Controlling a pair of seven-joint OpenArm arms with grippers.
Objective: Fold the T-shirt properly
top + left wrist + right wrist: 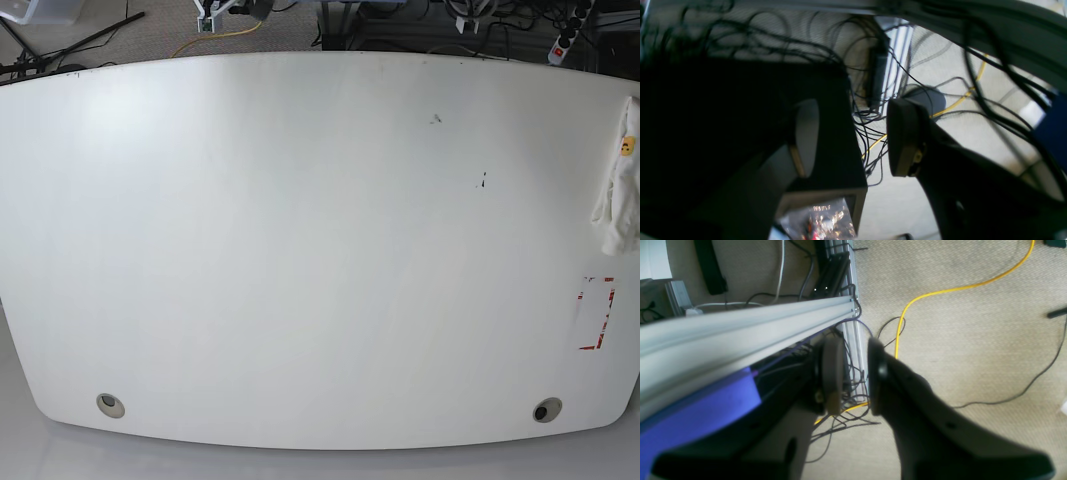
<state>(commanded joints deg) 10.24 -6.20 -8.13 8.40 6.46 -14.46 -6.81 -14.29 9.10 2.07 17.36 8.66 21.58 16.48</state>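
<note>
T-shirt [619, 180] bunched in a crumpled white heap at the far right edge of the white surface [300, 250], partly cut off by the base view's border; small yellow print patch showing near its top; red tape outline [597, 313] just below it on the surface. Neither arm in the base view. Left gripper [853, 138] jaws released, nothing between them, over carpet and cables; right gripper [855, 373] jaws parted, empty, above floor beside an aluminium rail [740, 326]; yellow cable [940, 291] on the carpet.
</note>
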